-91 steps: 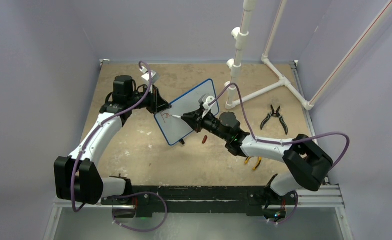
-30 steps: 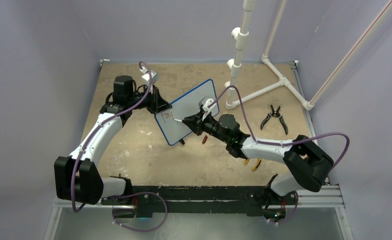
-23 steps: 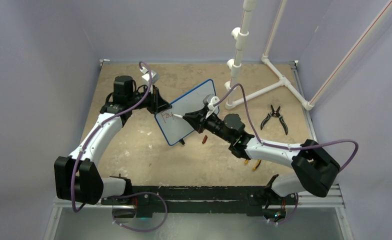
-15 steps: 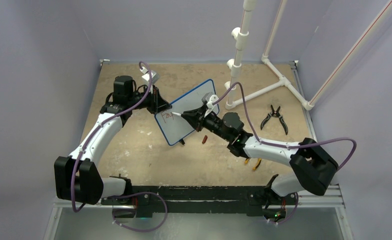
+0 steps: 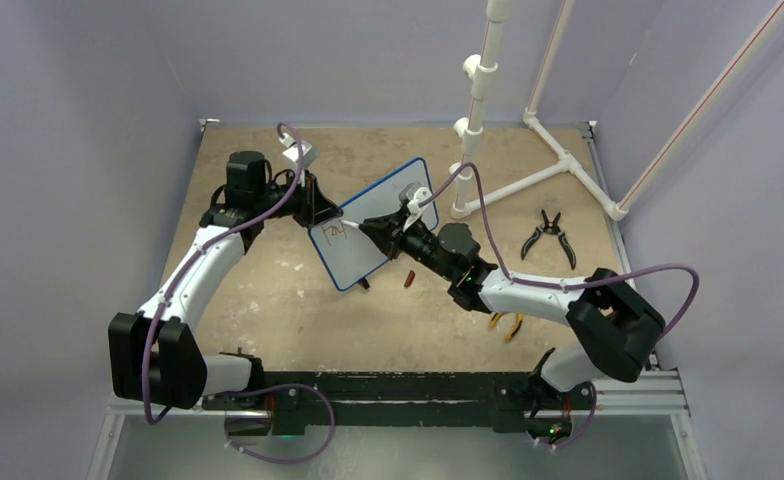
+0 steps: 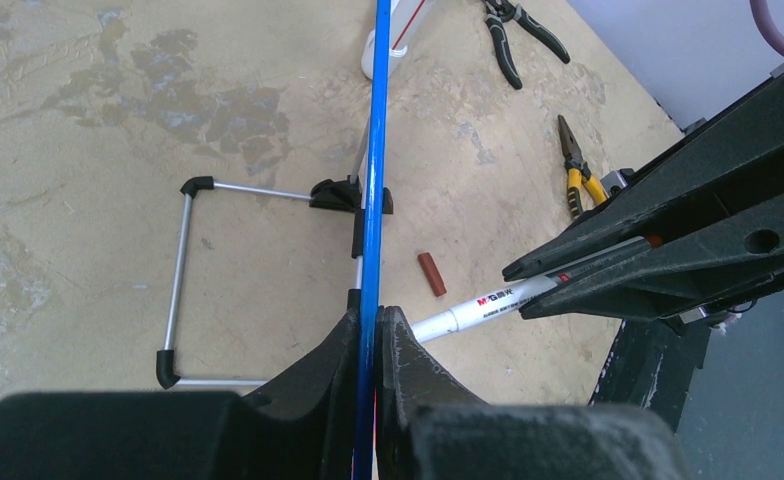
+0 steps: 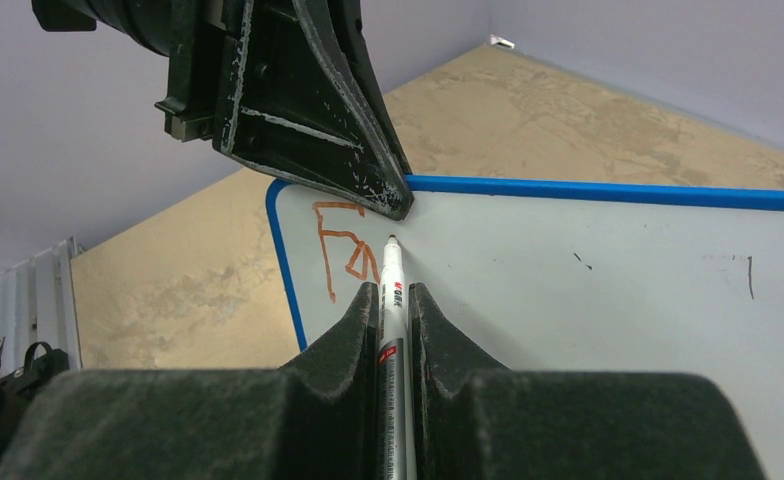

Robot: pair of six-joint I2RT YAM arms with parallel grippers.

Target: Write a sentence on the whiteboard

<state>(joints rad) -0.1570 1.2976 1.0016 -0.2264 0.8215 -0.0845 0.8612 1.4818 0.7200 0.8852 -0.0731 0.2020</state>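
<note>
1. Right gripper [image 7: 393, 290] — jaws narrow, clamped on the white marker [image 7: 392, 268], whose barrel ran straight out between them.
2. The marker tip sat at the board face just right of the red strokes and close under the left fingertip. I could not tell whether it touched the board.
3. The sentence [image 7: 340, 248] was only an "F" and part of a second letter, in the top left corner of the whiteboard [image 7: 588, 290].
4. Left gripper [image 6: 371, 318] was pinched shut on the blue rim by that corner, steadying the board.
5. The whiteboard stood tilted on its wire stand [image 6: 180, 270] about mid-table [image 5: 268, 300]. The marker cap [image 6: 430, 273] lay on the table near its foot.
6. Judged: this was the writing step, barely begun. The next move called for finishing the letter, then stepping right along the line with light, even pressure — keeping clear of the left fingertip.
</note>
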